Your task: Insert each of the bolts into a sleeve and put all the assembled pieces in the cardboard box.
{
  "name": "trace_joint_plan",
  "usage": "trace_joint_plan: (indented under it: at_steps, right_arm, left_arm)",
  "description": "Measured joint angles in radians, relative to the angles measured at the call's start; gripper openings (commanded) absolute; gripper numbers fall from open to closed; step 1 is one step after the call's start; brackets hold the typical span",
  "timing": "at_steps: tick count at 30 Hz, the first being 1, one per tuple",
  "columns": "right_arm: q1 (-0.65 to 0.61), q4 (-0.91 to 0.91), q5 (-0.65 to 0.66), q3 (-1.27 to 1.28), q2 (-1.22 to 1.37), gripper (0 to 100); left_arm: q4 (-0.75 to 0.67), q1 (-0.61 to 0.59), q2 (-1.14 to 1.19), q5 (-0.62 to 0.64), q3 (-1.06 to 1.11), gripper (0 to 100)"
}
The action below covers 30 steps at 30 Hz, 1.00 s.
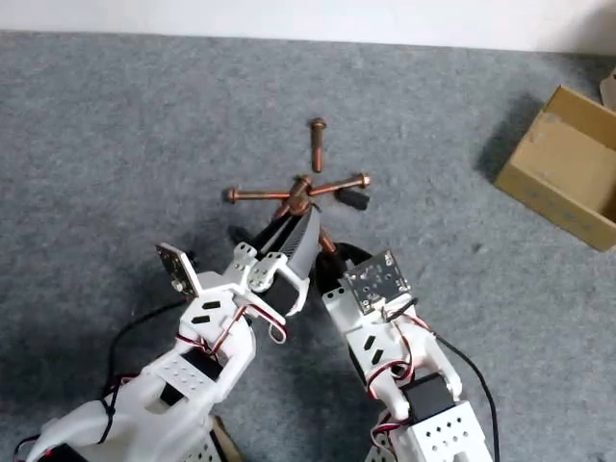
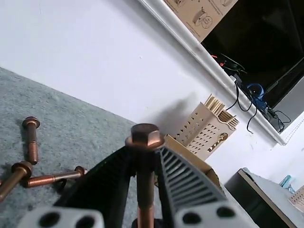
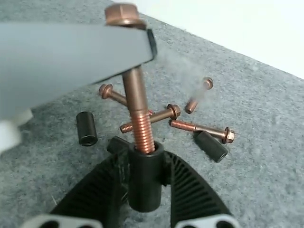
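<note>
Left pincer (image 2: 144,153) holds bolt (image 2: 145,137) over grey carpet (image 1: 115,125).

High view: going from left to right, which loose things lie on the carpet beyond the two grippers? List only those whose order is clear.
bolt lying crosswise → bolt pointing away → black sleeve → cardboard box
</note>
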Motion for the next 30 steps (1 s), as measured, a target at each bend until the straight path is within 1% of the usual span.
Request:
trace_joint_plan:
  at_steps: [2,5,8,13,18,22,30]
  right_arm:
    - [0.000,0.000,0.000,0.000,0.000,0.5]
    - [0.000,0.000,0.005,0.000,0.000,0.5]
    - [0.000,0.000,0.043,0.000,0.000,0.5]
    - [0.000,0.000,0.068,0.000,0.000,0.5]
    - [0.005,0.000,0.075,0.000,0.002,0.5]
    - [0.040,0.000,0.075,0.000,0.000,0.5]
    - [0.048,0.000,0.075,0.000,0.000,0.5]
  left_arm:
    - [0.000,0.003,0.000,-0.044,0.000,1]
    - [0.000,0.035,0.002,-0.161,0.003,1]
    - [0.000,0.048,0.002,-0.235,0.003,1]
    - [0.006,0.049,0.002,-0.264,0.006,1]
    - [0.069,0.061,-0.003,-0.351,0.006,1]
    - [0.075,0.064,-0.003,-0.367,0.006,1]
    - [0.078,0.068,-0.003,-0.374,0.006,1]
